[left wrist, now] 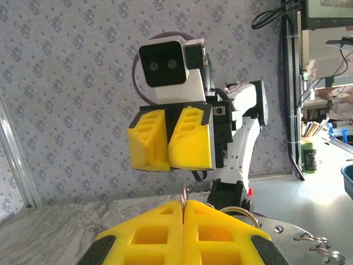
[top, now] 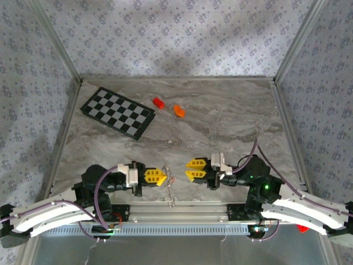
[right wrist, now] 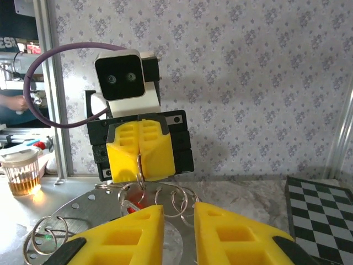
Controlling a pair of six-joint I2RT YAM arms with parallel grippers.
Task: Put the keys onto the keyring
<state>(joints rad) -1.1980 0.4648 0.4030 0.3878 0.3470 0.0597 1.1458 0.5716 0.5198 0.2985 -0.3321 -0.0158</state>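
My left gripper (top: 160, 176) is shut on the keyring (top: 169, 178), a thin silvery loop whose edge sticks up between the yellow fingertips (left wrist: 165, 212) in the left wrist view. More linked loops (right wrist: 185, 201) trail from it onto the metal plate. A key with a red head (right wrist: 130, 202) lies among those loops, just below the left gripper (right wrist: 139, 157). My right gripper (top: 190, 169) faces the left one from a short distance, open, with a bare gap between its fingers (right wrist: 220, 232). It touches neither the ring nor the key.
A checkered board (top: 117, 112) lies at the back left of the marble table. A red brick (top: 159, 102) and an orange block (top: 179, 110) sit beside it. An aluminium rail (top: 182, 212) runs along the near edge, and frame posts stand at both sides.
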